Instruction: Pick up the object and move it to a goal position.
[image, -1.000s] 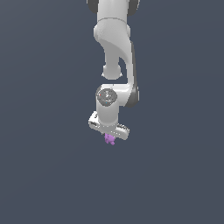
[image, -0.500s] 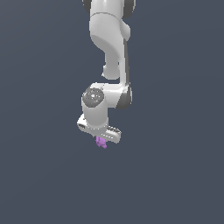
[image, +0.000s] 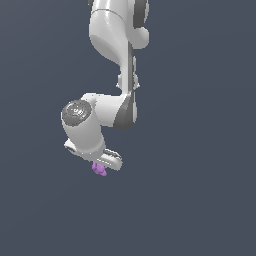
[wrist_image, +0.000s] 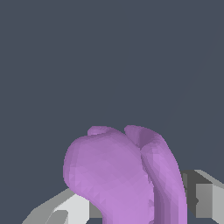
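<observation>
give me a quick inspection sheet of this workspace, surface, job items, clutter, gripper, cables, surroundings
surface: plain dark grey-blue ground, no marks seen
job's things: light-purple lumpy object held under the gripper, off the ground; goal position not marked
clutter: nothing seen
grippers: white gripper with its jaws closed on the object, one on each side in the wrist view
cables: nothing seen
surroundings: white arm reaching down from the top of the exterior view; nothing else seen
</observation>
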